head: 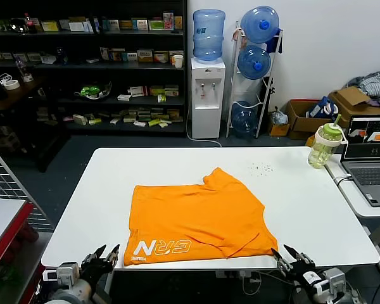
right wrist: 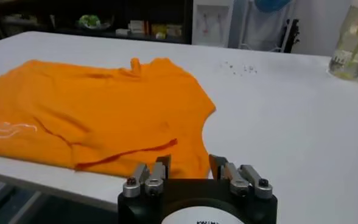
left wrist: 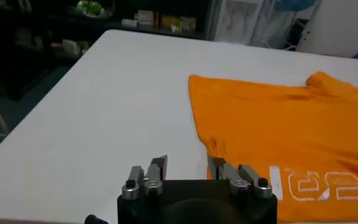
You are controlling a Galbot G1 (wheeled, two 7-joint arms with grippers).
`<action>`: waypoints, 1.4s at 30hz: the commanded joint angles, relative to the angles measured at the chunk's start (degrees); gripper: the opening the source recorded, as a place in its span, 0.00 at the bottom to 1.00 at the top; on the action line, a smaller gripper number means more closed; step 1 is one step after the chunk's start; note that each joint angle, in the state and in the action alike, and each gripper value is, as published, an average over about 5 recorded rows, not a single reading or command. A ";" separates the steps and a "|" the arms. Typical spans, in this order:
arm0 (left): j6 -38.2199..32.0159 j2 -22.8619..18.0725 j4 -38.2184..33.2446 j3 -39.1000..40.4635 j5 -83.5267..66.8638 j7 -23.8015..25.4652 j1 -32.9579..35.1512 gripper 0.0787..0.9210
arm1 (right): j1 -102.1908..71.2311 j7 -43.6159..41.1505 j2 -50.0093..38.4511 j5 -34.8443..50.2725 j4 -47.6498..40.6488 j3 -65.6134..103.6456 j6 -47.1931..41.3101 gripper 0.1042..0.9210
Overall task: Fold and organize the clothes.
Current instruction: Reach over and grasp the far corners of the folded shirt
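1. A white desk (head: 304, 209) stands in a storeroom with dark shelves of boxed goods behind it, a water dispenser (head: 208, 76) against the back wall and a rack of blue water bottles (head: 256, 63) beside it.
2. At the desk's far right edge stands a green-lidded drink bottle (head: 322, 144), next to an open laptop (head: 370, 158) on an adjoining surface.
3. The orange T-shirt (head: 196, 218) lies flat near the desk's front edge, folded over on itself, with white lettering along its front left hem and a sleeve pointing toward the back.
4. The left gripper (head: 105, 258) hovers at the desk's front edge, just off the shirt's lettered corner; its jaws are spread and hold nothing.
5. The right gripper (head: 291, 257) hovers at the front edge, near the shirt's right front corner; its jaws are also spread and empty.
6. In the right wrist view a fold of the shirt (right wrist: 100, 115) runs just ahead of the right gripper's fingertips (right wrist: 162, 163).
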 commanded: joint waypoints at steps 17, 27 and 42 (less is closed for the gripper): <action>-4.68 -11.04 52.17 19.88 1.45 14.90 -53.23 0.88 | 68.18 -4.32 21.35 -0.29 -58.18 -32.84 -1.88 0.88; 0.69 -10.77 49.70 22.49 0.81 12.46 -52.42 0.88 | 68.76 -4.05 24.66 -2.16 -63.87 -33.52 -5.14 0.88; 2.29 -10.55 48.36 24.69 -0.06 11.34 -52.94 0.78 | 67.76 -4.23 23.82 0.32 -64.49 -33.20 -11.00 0.66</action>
